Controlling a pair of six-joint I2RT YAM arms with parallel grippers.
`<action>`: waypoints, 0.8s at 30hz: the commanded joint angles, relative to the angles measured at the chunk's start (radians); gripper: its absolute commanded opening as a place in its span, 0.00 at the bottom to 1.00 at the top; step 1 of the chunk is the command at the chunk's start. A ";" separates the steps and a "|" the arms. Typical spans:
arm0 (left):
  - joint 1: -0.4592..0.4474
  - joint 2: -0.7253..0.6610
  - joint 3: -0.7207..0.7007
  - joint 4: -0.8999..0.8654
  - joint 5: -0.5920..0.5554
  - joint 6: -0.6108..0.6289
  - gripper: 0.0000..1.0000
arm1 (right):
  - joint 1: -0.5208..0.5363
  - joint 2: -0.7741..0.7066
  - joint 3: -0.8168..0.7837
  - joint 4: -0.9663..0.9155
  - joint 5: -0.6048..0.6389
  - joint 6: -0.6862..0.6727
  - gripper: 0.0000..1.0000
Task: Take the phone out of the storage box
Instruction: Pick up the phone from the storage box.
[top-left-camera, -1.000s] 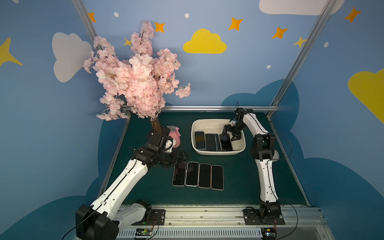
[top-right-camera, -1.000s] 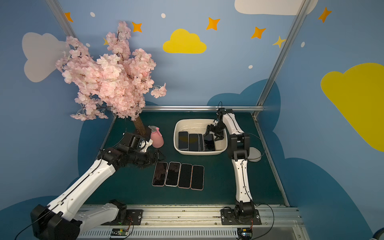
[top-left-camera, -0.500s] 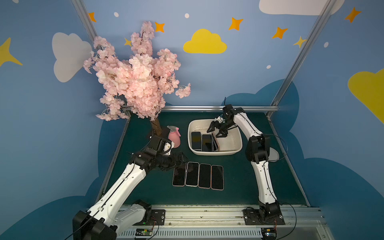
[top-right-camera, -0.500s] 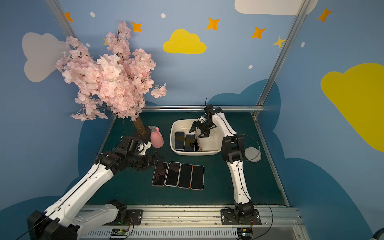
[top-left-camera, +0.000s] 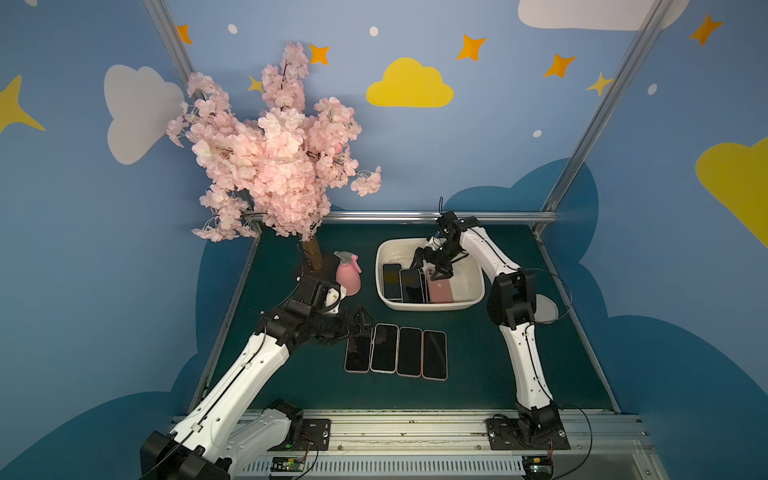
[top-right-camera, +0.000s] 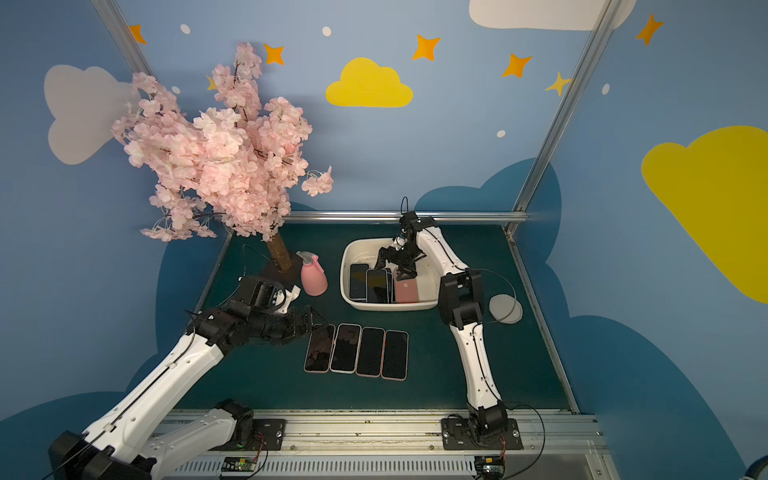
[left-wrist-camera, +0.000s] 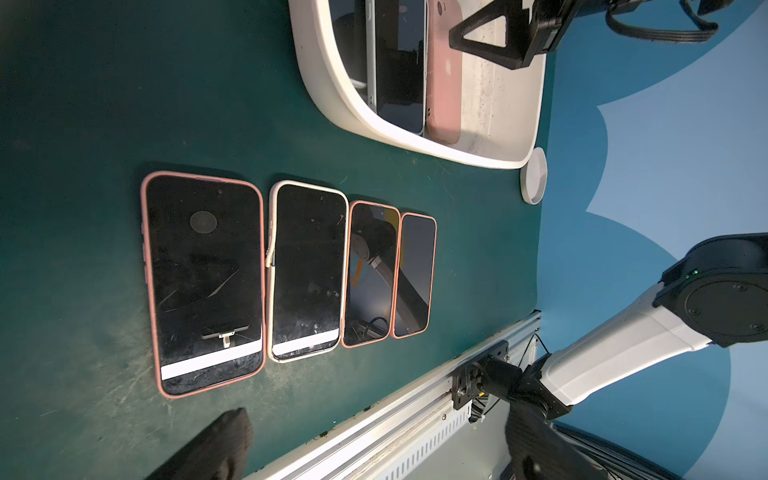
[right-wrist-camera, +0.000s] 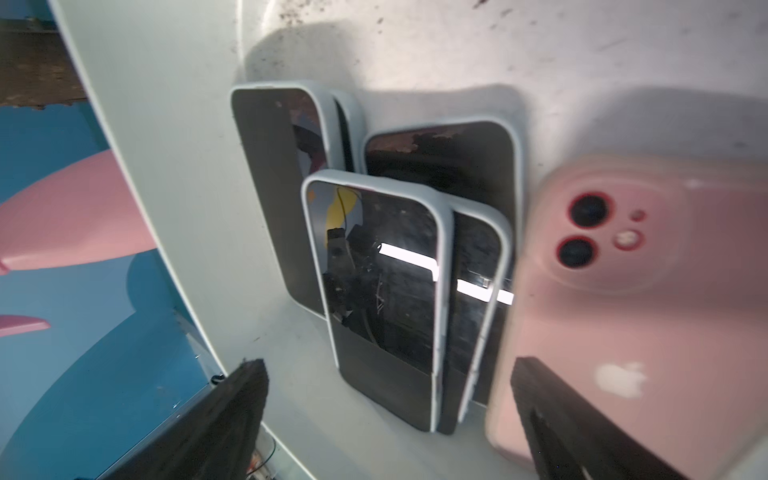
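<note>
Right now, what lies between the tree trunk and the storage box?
The pink spray bottle stands upright between trunk and storage box, apart from the box; both top views show it.

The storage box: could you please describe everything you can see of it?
The storage box is a cream-white, shallow, plastic-looking tub with rounded corners and a rolled rim, its floor speckled with dirt. It sits flat on the green mat. Inside lie overlapping dark-screened phones and a pink phone back up. The open right gripper hangs over it.
</note>
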 joint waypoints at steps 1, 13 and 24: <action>0.006 -0.027 -0.023 -0.006 -0.001 0.000 1.00 | -0.018 -0.065 -0.014 -0.065 0.156 -0.010 0.99; 0.009 -0.045 -0.030 -0.028 0.003 0.012 1.00 | -0.007 0.126 0.138 -0.238 0.255 -0.115 0.99; 0.012 -0.045 -0.021 -0.039 0.004 0.018 1.00 | -0.007 0.187 0.138 -0.292 0.325 -0.181 0.99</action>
